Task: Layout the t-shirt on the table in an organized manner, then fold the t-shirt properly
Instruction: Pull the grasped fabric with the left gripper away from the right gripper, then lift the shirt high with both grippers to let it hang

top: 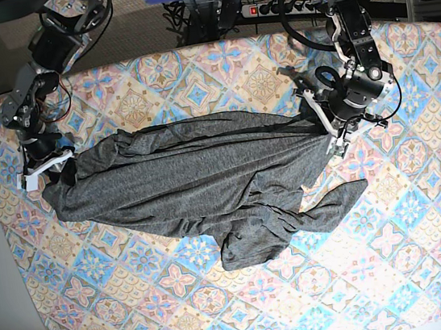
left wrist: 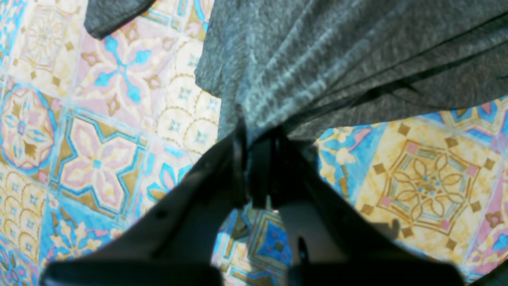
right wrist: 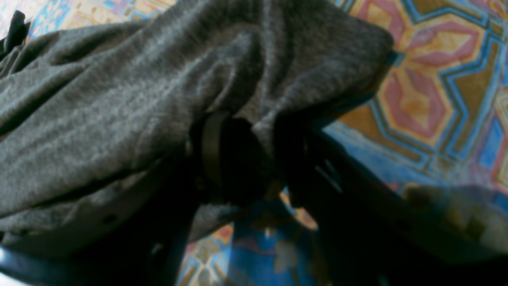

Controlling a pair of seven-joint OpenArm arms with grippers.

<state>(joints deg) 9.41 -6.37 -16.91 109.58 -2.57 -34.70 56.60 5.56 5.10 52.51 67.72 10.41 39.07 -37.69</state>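
Crosswise, t-shirt (top: 190,177) stretched between grippers

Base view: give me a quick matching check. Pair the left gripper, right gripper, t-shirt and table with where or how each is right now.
Things:
1. left gripper
2. right gripper
3. t-shirt
4. table

States:
A. stretched between both arms, middle bunched, one sleeve trailing loose
B. pinching the shirt's edge on the view's right side
C. partly open at bunched fabric on the view's left side
D. covered in pastel floral tile pattern

Pairs: 1-B, 2-C, 3-A, 4-D
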